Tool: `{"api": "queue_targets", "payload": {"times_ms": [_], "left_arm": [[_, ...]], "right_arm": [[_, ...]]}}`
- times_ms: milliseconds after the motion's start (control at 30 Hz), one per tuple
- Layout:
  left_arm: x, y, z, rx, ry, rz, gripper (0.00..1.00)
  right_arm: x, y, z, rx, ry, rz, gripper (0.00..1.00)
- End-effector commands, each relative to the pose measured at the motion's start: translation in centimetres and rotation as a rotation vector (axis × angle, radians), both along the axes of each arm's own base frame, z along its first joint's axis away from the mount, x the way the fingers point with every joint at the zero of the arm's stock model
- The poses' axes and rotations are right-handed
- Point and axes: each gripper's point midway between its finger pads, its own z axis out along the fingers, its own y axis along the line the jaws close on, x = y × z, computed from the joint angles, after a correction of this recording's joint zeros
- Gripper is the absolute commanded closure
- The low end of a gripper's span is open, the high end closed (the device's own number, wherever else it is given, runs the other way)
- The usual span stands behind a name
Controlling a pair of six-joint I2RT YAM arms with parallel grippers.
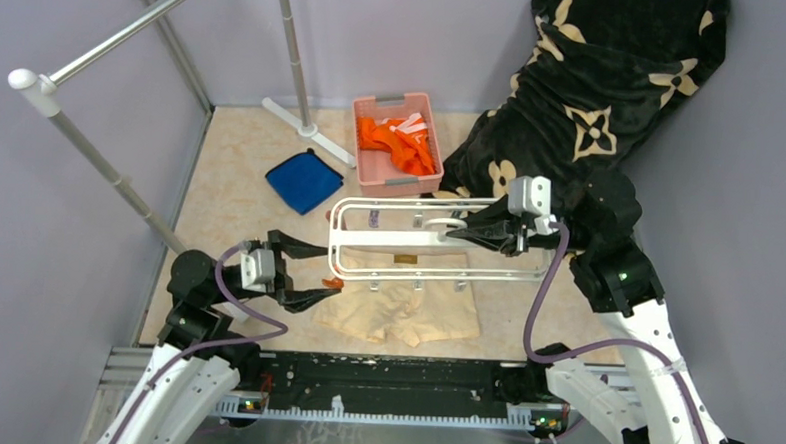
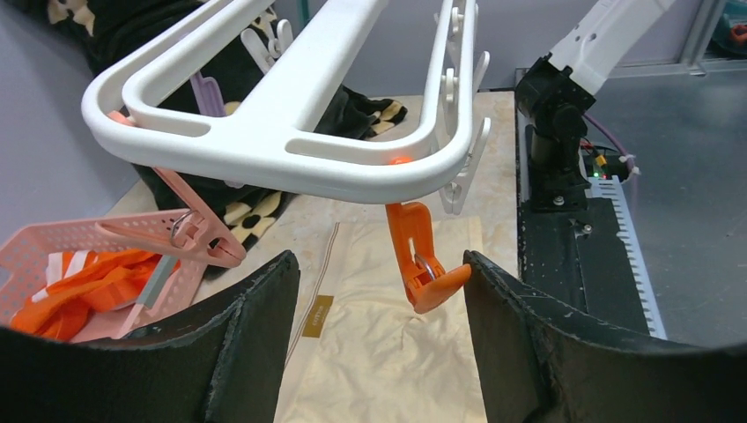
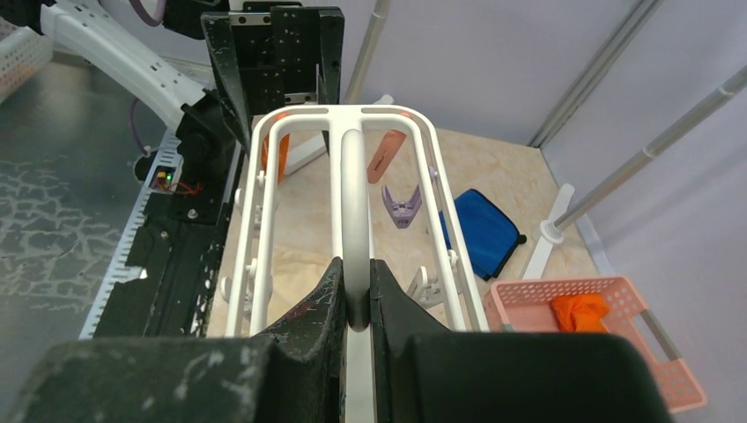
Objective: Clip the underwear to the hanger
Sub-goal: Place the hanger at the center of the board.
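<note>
Clamping right gripper on hanger hook; holding left gripper wide open around orange clip; losing underwear waistband partly behind bars.

The underwear lies flat on the counter near its front edge, the hanger is above it, and behind the hanger stands a basket with clothes in it, a folded cloth on its left.

One white hanger, one beige underwear, one pink basket, one blue cloth, one dark flowered blanket, one grey rack, two robot arms: left arm and right arm; under the hanger one orange clip, one pink clip, one purple clip
</note>
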Motion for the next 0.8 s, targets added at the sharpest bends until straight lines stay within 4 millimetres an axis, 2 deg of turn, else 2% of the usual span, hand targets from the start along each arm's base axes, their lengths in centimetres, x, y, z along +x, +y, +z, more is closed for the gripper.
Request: {"api": "queue_targets", "payload": {"times_ms": [0,433,633,767], "left_arm": [[-1.5,-0.3,2.0,-0.007,-0.080,-0.082,0.26],[-2.7,-0.6,3.3,-0.059,-0.080,-0.165,0.25],[-1.6,-0.4,4.6,-0.137,-0.009,-0.088,0.23],[-1.6,-0.5,4.6,-0.182,0.039,-0.094,0.23]], "right_arm": [[-1.4,0.0,4.8,0.081,-0.183,0.049,1.00],[-0.9,0.4,4.5,0.094,-0.168,0.066,1.00],[0.1,0.4,3.5,0.085,-0.150,0.032,1.00],[0.6,0.6,2.8,0.082,-0.134,0.022,1.00]]}}
